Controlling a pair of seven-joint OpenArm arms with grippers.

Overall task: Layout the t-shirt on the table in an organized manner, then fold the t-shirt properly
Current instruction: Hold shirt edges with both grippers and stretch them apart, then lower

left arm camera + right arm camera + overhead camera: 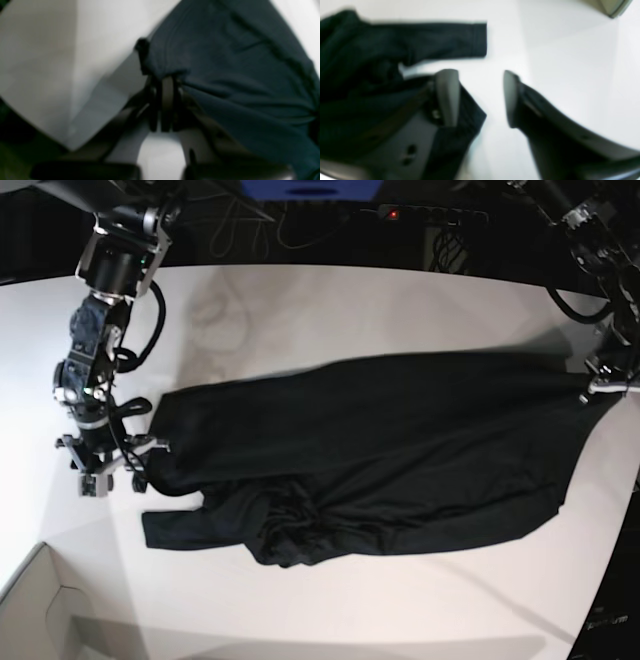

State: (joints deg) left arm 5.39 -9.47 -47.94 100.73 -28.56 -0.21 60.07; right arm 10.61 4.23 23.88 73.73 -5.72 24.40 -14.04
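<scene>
**Inspector:** Location of the t-shirt (380,450)?

**Assistant:** It lies stretched across the middle of the table (330,300) in the base view, running from the left side of the frame to the right edge. The upper edge is fairly straight. The lower left portion is bunched into wrinkles, with one sleeve (450,40) lying flat toward the lower left.

**Inspector:** State of the claws?

**Assistant:** The left gripper (163,80), at the right edge of the base view, is clenched on a corner of the cloth; the wrist view shows fabric gathered between its closed jaws. The right gripper (480,97), at the left of the base view, stands released, jaws apart, with white table showing between them. One finger (447,95) hovers above the shirt's edge, but nothing is grasped.

**Inspector:** Handling assessment?

**Assistant:** My judgement: thin, soft, light fabric with no stiffness. It drapes and creases wherever slack gathers, and it should slide easily on the smooth tabletop. Not fragile.

**Inspector:** Recommended hold?

**Assistant:** Corners and hemmed edges, where layers are thickest. The free claw would do best pinching the left-hand corner below its finger, so both ends can be tensioned and the bunched area pulled flat.
</scene>
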